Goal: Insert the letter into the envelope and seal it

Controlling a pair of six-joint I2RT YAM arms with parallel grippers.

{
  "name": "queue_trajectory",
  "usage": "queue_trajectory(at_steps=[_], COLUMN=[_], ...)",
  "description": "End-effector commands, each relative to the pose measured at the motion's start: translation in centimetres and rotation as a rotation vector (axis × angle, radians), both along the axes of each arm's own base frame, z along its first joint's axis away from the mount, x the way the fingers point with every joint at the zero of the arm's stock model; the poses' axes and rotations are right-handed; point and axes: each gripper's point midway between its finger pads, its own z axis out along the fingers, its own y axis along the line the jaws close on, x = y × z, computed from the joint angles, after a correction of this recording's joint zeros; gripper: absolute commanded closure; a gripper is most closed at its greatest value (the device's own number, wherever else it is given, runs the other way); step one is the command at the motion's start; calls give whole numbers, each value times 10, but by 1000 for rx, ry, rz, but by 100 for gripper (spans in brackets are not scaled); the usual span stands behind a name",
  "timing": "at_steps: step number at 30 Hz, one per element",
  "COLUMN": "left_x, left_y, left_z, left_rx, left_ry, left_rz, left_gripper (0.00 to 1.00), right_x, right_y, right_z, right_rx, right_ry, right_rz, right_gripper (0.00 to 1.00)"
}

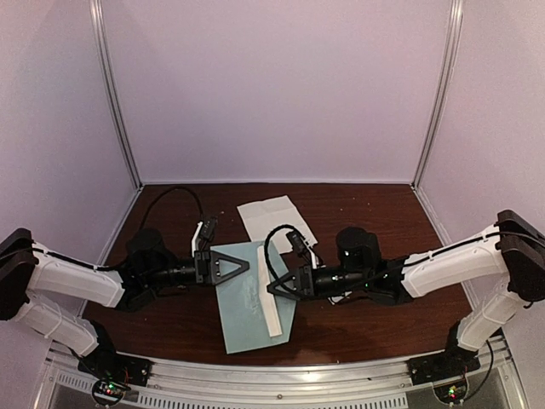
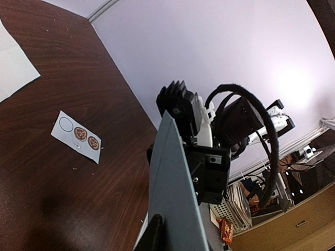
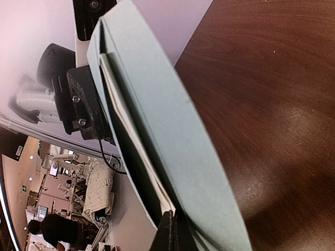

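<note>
Dark brown wood-grain table (image 1: pixel 375 221), pale lilac walls (image 1: pixel 281 85) on three sides. Both arms reach in twd centre and meet at the pale teal-green rectangular paper envelope (image 1: pixel 247 311), which sits mid-table, btwn the two grippers, slightly nearer the front edge. Wrist views show it raised and seen edge-on, not flat on the wood.

Left gripper (image 1: pixel 232 266) is at the envelope's upper left edge. Only one dark finger (image 2: pixel 154 235) shows in the left wrist view, against the envelope's face; can't tell whether that gripper is spread or clamped.

Right gripper (image 1: pixel 277 288) is at the envelope's right side, fingers pressed together, pinching the letter's edge at the bottom of the right wrist view. The pocket gapes there, w/ a white paper letter (image 1: pixel 269 302) tucked inside, its long edge showing along the envelope's right side.

Flat white paper sheet (image 1: pixel 272 220) lies on the table behind the envelope, twd the back wall. Small white strip of round stickers (image 2: pixel 77 135) lies on the wood near it: one empty ring, two brown discs.
</note>
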Motion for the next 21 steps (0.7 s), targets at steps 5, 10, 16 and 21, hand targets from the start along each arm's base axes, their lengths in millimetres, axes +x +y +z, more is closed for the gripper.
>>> queue_trajectory(at_steps=[5,10,16,21], left_x=[-1,0,1,1], left_y=[-4,-3,-3,2], left_z=[27,27,29,33], left_rx=[-76,-78,-85,-100], left_ry=[-79,-81,-84,-92], left_rz=[-12,-7,-2,23], left_gripper=[82,82,85,93], right_x=[-3,-7,-9,-7], right_y=[16,23,28,24], right_z=[28,26,26,26], right_rx=[127,133,140,113], right_ry=[-13,-7,-7,-20], right_rz=[28,43,50,31], right_gripper=[100,100,100,100])
